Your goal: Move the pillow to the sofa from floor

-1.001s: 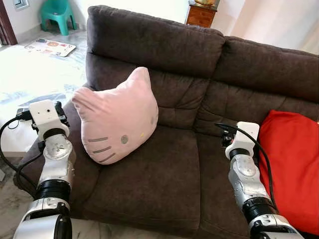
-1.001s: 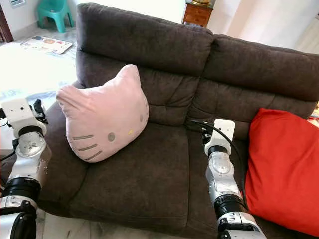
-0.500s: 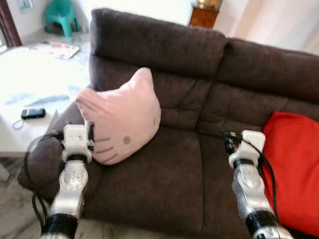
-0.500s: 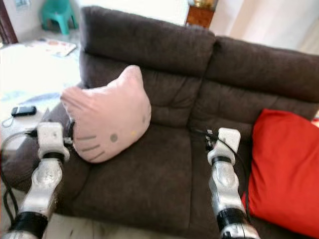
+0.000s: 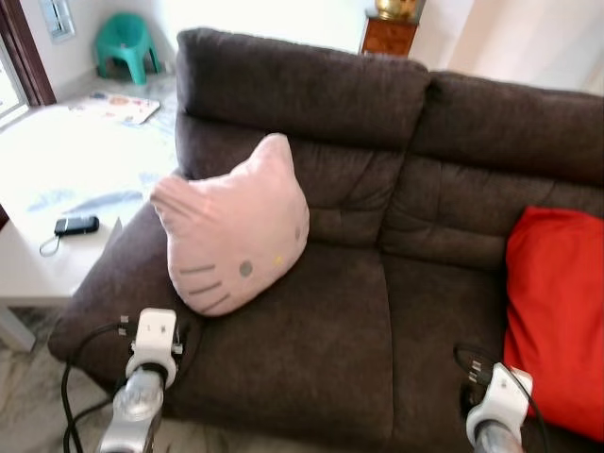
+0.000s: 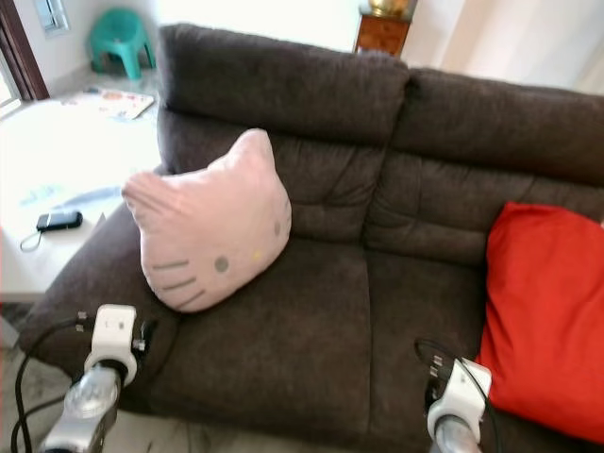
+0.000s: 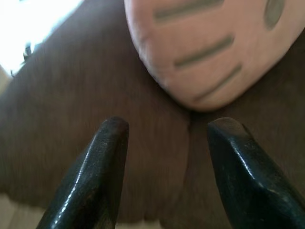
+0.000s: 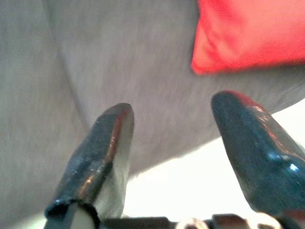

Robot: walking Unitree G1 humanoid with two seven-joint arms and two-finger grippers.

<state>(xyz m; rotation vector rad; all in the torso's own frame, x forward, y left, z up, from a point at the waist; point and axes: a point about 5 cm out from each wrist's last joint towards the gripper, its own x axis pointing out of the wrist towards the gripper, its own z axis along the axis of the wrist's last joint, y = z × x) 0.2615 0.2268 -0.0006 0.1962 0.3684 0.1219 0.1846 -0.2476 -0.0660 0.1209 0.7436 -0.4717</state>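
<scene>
The pink pillow (image 5: 234, 226) leaned against the sofa (image 5: 377, 311) back near its left edge; left gripper (image 7: 164, 131) and right gripper (image 8: 171, 119) had jaws apart, empty.

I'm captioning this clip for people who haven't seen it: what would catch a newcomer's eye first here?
First, the pale pink cat-face plush pillow, propped upright against the backrest on the left seat of the dark brown fabric sofa. Next, the bright red square cushion at the sofa's right end. The left gripper hangs open just short of the pink pillow, and the right gripper is open near the red cushion.
</scene>
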